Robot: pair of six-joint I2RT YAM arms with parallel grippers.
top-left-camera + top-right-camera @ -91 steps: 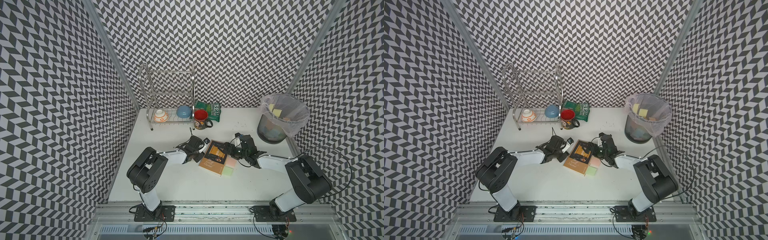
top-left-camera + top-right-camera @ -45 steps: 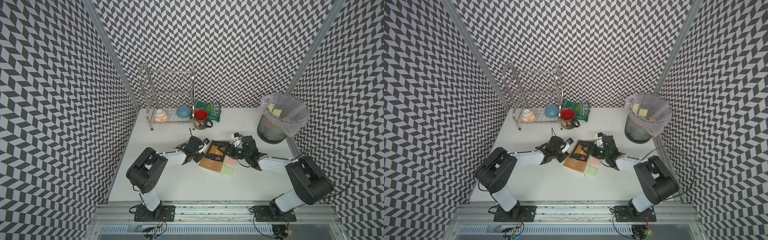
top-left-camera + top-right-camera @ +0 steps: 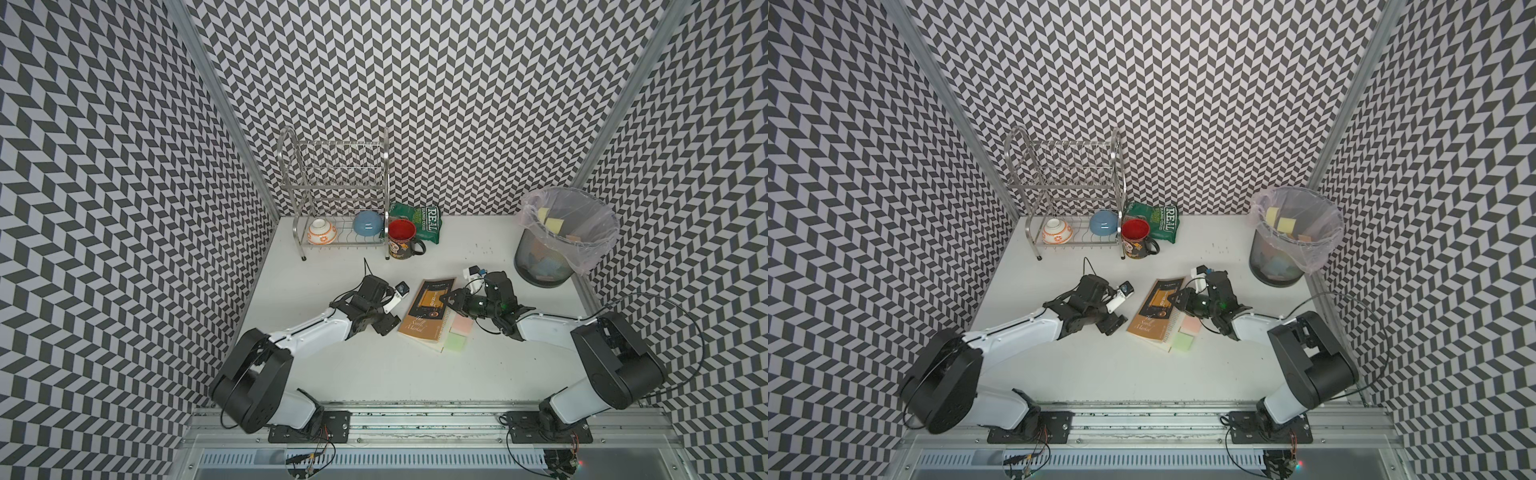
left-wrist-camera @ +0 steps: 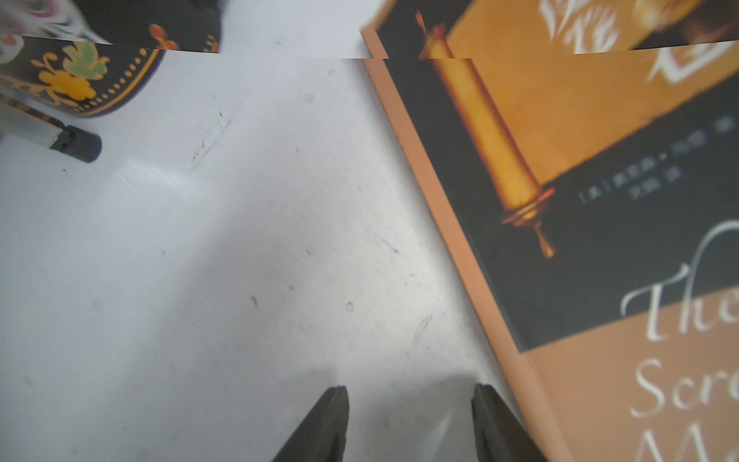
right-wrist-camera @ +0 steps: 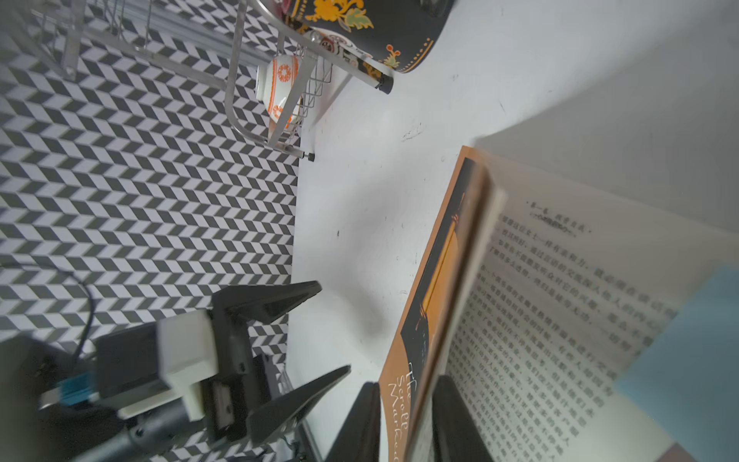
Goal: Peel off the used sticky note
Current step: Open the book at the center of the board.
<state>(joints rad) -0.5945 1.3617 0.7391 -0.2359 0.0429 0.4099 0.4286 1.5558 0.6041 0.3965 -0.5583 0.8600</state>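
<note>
The step in hand is opening the book (image 3: 428, 309) to reach a marked page. In the right wrist view the right gripper (image 5: 404, 420) has its jaws closed on the cover (image 5: 434, 280) and the first leaves near the book's open edge, lifting them so a printed page (image 5: 560, 304) shows beneath. A pale blue note (image 5: 692, 360) lies on that page; I judge this to be the used one, though its stuck edge is out of sight. Pink (image 3: 461, 323) and green (image 3: 455, 343) notes also lie on the tabletop beside the book's right edge in both top views. The book lies near the middle of the tabletop (image 3: 374, 374).

The left gripper (image 4: 410, 420) sits low on the tabletop just beside the spine, jaws open and holding nothing.

Next, the cover likely needs folding further back and pinning, freeing a gripper to pinch the blue note's loose edge and pull along the page.

The cover is thin, glossy orange and black card that bends easily; the leaves are matte and limp. The note is a flat, soft square, lightly tacked. The tabletop is smooth, white and scuffed.
</note>
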